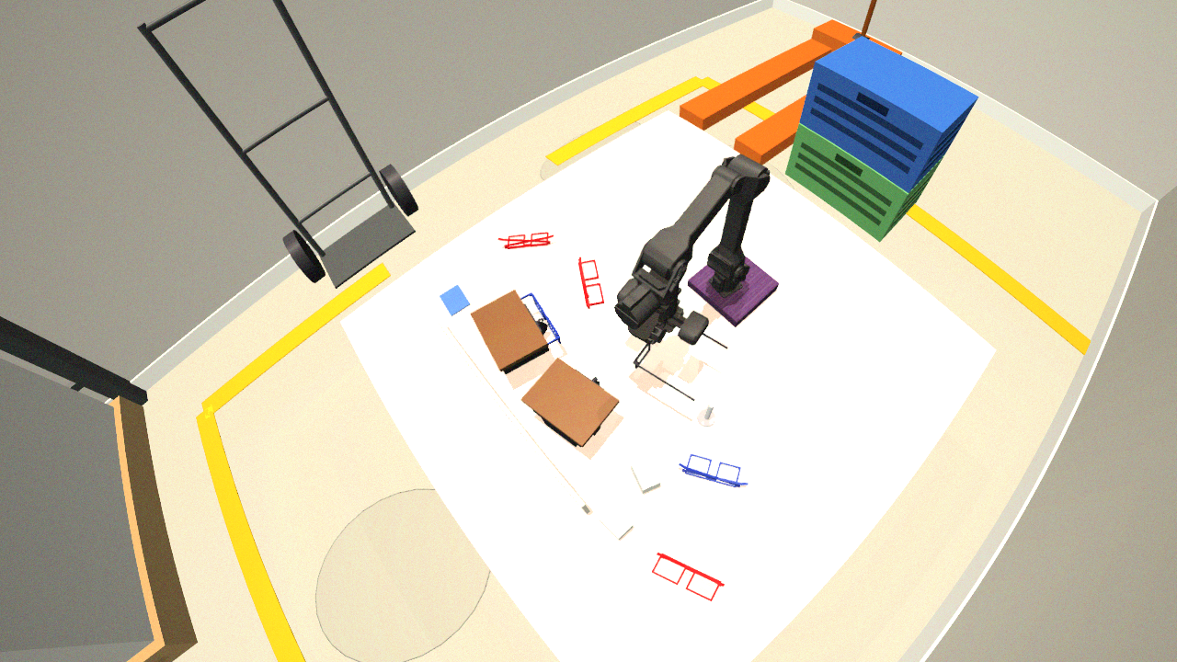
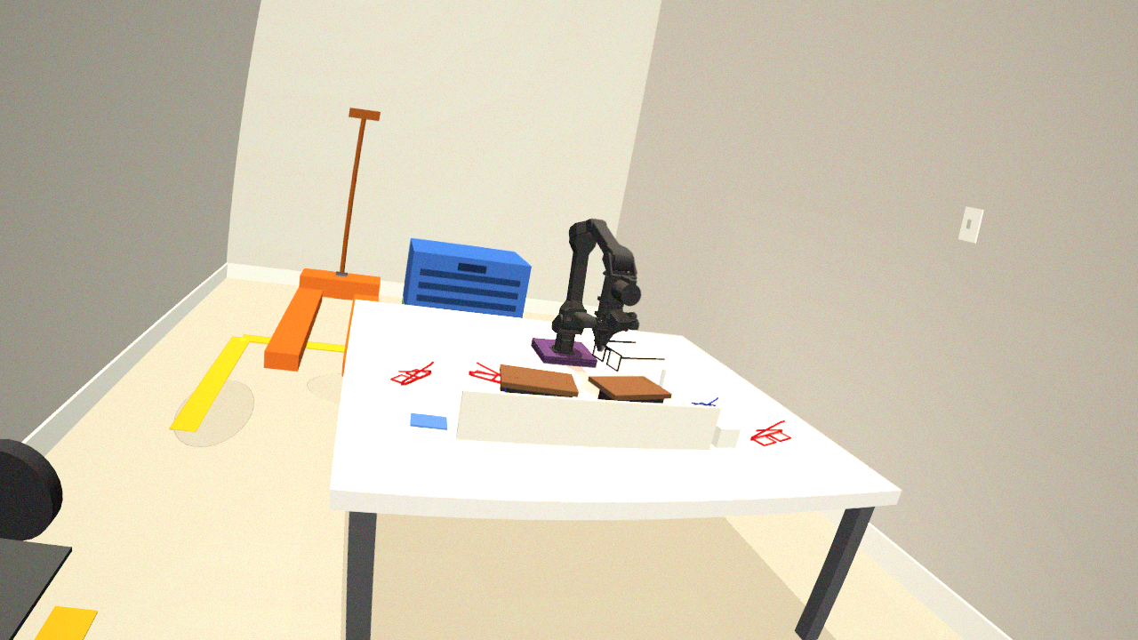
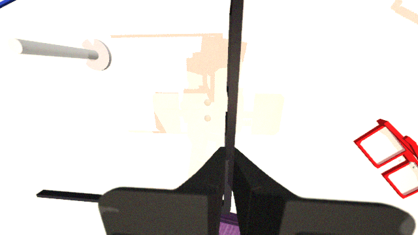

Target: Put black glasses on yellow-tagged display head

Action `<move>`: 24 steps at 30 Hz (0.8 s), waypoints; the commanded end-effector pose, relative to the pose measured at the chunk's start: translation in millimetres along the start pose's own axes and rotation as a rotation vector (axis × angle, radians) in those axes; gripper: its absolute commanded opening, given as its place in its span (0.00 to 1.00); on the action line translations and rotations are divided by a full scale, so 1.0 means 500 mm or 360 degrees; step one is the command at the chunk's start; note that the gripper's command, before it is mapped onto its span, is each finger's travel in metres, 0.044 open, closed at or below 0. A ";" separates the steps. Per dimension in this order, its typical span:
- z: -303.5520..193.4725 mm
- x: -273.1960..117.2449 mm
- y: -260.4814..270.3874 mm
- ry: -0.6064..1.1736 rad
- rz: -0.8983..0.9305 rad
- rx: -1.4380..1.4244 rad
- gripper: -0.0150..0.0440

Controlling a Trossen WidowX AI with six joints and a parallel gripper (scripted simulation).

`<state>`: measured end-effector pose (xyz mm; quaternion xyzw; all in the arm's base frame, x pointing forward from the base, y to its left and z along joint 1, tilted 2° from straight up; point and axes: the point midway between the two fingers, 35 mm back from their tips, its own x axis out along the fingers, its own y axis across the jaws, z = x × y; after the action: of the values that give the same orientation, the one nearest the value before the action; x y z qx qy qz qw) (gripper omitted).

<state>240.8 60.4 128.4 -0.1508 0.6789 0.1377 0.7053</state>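
My gripper is shut on the black glasses, gripping the front frame and holding it above the table. In the wrist view the frame runs up from the fingertips, and one temple sticks out to the left. Two display heads show as brown slab tops over dark parts: one head with blue glasses at its front, and one head nearer the middle of the table. The held glasses are apart from both heads. No yellow tag can be made out, and the faces are mostly hidden.
A low white wall stands behind the heads. A thin grey post stands near the held glasses. Several red glasses and another blue pair lie around. A blue card and a white block lie near the wall's ends.
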 end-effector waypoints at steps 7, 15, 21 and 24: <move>-0.004 -0.023 0.015 -0.0021 -0.0042 0.0119 0.25; -0.010 -0.033 0.049 -0.0061 -0.0140 0.0384 0.25; -0.015 -0.041 0.073 -0.0117 -0.0204 0.0583 0.25; -0.018 -0.046 0.085 -0.0152 -0.0231 0.0683 0.25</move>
<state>219.8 91.4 145.2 -0.0621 0.6604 -0.0238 0.7480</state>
